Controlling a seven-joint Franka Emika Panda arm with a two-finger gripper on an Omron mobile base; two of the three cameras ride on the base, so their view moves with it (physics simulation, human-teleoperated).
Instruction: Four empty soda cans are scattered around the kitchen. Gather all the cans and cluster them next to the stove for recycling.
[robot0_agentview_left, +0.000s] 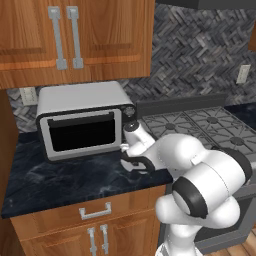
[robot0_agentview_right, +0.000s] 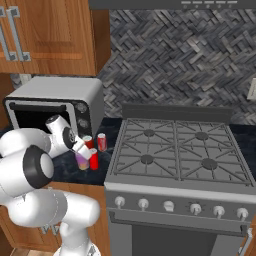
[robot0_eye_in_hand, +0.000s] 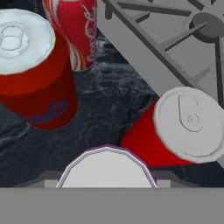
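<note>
The right base view shows the gripper (robot0_agentview_right: 81, 148) low over the black marbled counter (robot0_agentview_right: 65, 167), between the toaster oven (robot0_agentview_right: 55, 107) and the stove (robot0_agentview_right: 177, 152), with the pale purple can (robot0_agentview_right: 82, 160) right under the fingers; whether the jaws are clamped on it or merely around it cannot be told. Just beside it stand a plain red can (robot0_agentview_right: 93, 159), another red can (robot0_agentview_right: 88, 142) partly behind the hand, and a red-and-white can (robot0_agentview_right: 102, 142), all upright, clustered near the stove's left edge.

The left base view hides the cans behind the arm.

The hand view looks down on silver tops: the purple can's lid (robot0_eye_in_hand: 107, 168) at the bottom, a red can (robot0_eye_in_hand: 175, 129) next to the stove's grate (robot0_eye_in_hand: 175, 39), a red can with blue lettering (robot0_eye_in_hand: 35, 74), and the red-and-white can (robot0_eye_in_hand: 76, 30) beyond
</note>
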